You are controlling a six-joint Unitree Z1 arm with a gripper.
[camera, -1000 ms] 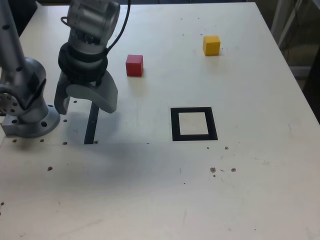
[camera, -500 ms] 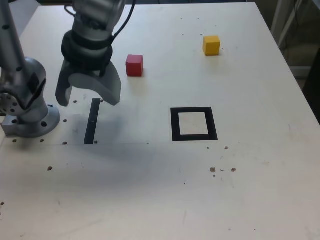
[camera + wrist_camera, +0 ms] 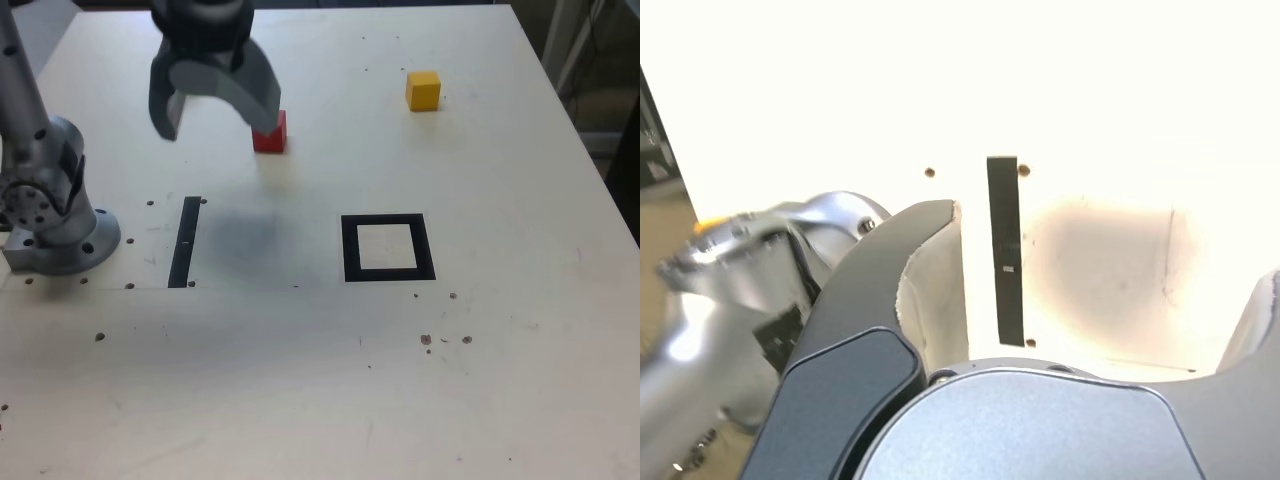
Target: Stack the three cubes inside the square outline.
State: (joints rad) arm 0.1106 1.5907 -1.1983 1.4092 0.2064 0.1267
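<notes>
A red cube [image 3: 272, 138] sits on the white table, its upper left corner covered by one finger [image 3: 262, 104] of my gripper [image 3: 215, 115]. The gripper hangs open above the table, just to the exterior view's left of the red cube, with nothing between its fingers. A yellow cube [image 3: 423, 90] lies far off to the exterior view's right, near the back. The square outline [image 3: 349, 248], a thick black border, lies in the middle of the table with nothing inside it. In the wrist view my gripper [image 3: 1095, 300] is wide open over bare table.
A thin black strip [image 3: 184, 242] [image 3: 1005, 250] lies on the table below the gripper. The arm's grey base [image 3: 50, 225] stands at the exterior view's left edge. The table's right edge [image 3: 590, 170] drops off to clutter beyond.
The open gripper has risen from above the black strip and moved to the exterior view's right, ending beside the red cube. The cubes have not moved.
</notes>
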